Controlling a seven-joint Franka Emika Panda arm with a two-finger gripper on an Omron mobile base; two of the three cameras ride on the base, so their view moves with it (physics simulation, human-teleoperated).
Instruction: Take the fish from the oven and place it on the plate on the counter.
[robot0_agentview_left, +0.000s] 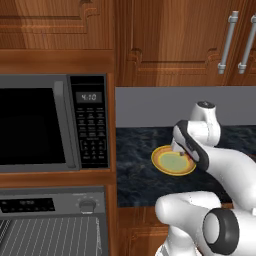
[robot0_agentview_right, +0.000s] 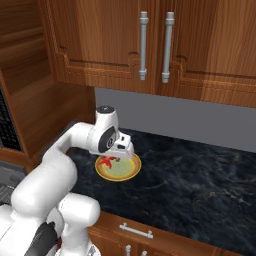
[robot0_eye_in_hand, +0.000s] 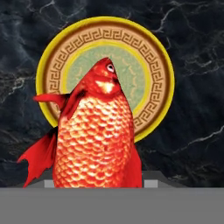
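Fish (robot0_eye_in_hand: 94, 131) in hand view: orange-red, scaled body, white eye, red fins spread left, head pointing away from the camera toward the plate (robot0_eye_in_hand: 153, 57). Plate is round, yellow edge, brown key-pattern ring, pale green middle, sitting on the dark marbled counter (robot0_eye_in_hand: 197, 109). Fingertips show at the bottom on either side of the fish, clamped between them.

Left base view: plate (robot0_agentview_left: 165, 160) on the counter (robot0_agentview_left: 135, 175) just right of the wooden divider, about midway between the front edge and the back wall; the arm covers its right side. Microwave (robot0_agentview_left: 52, 122) at left, oven (robot0_agentview_left: 50, 222) below it with wire rack showing. Wood cabinets (robot0_agentview_left: 170, 40) above.

Right base view: gripper (robot0_agentview_right: 112, 157) hangs just over the plate's (robot0_agentview_right: 125, 170) left part, clamped on the fish (robot0_agentview_right: 105, 161), red tail sticking out below. Counter (robot0_agentview_right: 200, 185) runs right; grey backsplash (robot0_agentview_right: 200, 120), cabinets with two bar handles (robot0_agentview_right: 143, 45) overhead.
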